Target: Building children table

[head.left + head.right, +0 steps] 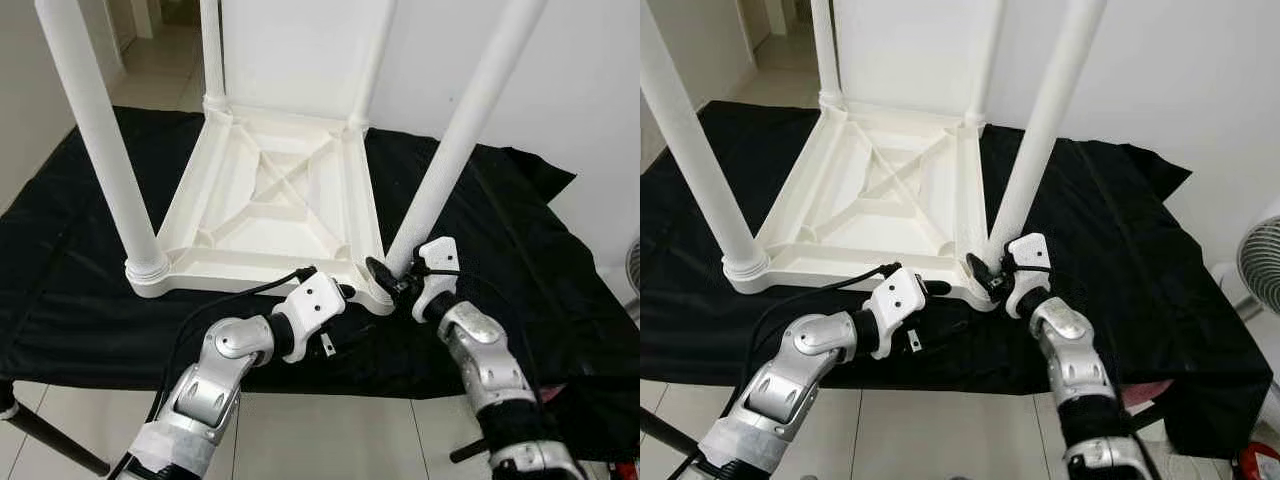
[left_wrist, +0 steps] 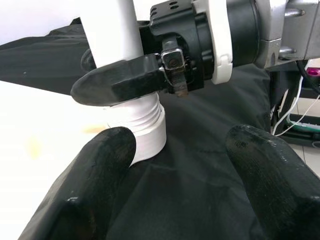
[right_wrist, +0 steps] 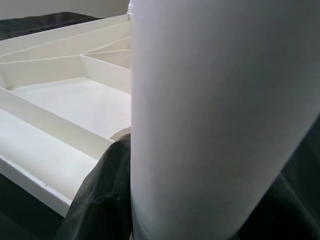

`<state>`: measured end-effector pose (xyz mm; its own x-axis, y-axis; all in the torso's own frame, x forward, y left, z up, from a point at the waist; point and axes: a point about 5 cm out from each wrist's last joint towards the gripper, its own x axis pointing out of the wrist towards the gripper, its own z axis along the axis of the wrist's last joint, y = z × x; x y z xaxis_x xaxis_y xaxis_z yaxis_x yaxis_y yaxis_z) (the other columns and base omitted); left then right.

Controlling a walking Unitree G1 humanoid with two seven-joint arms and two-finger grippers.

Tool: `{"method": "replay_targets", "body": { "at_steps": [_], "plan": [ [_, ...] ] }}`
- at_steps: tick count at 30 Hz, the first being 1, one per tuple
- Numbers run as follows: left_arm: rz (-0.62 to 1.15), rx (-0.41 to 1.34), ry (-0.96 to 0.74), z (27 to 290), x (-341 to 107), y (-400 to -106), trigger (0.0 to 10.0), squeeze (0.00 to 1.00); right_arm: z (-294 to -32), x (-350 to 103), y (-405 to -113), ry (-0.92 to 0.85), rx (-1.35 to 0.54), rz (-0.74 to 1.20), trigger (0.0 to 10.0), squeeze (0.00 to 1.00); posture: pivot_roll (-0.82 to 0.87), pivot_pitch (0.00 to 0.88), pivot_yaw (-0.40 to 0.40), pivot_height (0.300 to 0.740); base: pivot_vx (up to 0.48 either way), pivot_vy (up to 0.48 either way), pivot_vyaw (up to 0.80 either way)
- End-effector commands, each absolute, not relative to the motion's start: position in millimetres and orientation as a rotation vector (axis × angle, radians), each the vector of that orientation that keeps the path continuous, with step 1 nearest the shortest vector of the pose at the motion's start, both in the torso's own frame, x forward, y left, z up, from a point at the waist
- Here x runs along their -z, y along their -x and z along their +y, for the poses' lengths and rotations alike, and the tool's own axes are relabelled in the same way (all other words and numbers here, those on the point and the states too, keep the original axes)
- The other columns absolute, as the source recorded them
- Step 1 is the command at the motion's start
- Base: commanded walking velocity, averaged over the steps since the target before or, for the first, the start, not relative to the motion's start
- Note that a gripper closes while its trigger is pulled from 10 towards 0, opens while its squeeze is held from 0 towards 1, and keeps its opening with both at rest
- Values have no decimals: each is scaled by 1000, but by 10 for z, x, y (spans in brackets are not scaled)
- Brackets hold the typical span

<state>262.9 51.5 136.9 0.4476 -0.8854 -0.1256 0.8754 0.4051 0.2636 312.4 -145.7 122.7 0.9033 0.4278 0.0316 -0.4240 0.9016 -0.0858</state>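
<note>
Children's table (image 1: 270,200) lies upside down on a black cloth (image 1: 520,250) over the tabletop, legs up. The right gripper (image 1: 385,275) has its fingers closed around the near-right leg (image 1: 450,150) at its base, at 5 o'clock of the frame. The left gripper (image 2: 175,165), fingers wide, empty, waits just beside that corner. Judged light, rigid, smooth plastic; likely slippery, best gripped low by the threaded collar (image 2: 142,125). The left wrist view reveals this collar and the clamping finger; the head views show the finger too.
</note>
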Motion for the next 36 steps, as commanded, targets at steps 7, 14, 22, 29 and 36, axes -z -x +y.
{"method": "replay_targets", "body": {
  "at_steps": [7, 14, 22, 29, 36],
  "plan": [
    [-56, 1020, -315, 507, -1383, -2707, 10000, 0, -1369, -1089, -3014, -20, 7, -1, 10000, 0, -13, 0, -114, 740, 0, 0, 0],
    [-61, 1004, -323, 516, -1378, -2715, 10000, 0, -1264, -1096, -2983, -40, -3, 12, 10000, 0, -11, 0, -115, 740, 0, 0, 0],
    [-76, 985, -340, 547, -1379, -2730, 10000, 0, -1298, -1245, -2983, -60, -83, -54, 10000, 1000, -3, 0, -119, 740, 0, 0, 0],
    [-88, 982, -351, 567, -1368, -2713, 10000, 0, -1396, -1343, -2972, -51, -227, -87, 10000, 1000, 2, 0, -121, 740, 0, 0, 0],
    [-89, 995, -349, 564, -1380, -2709, 10000, 0, -1555, -1346, -2987, 10, -451, -85, 10000, 0, -2, 0, -114, 740, 0, 0, 0]
  ]
}}
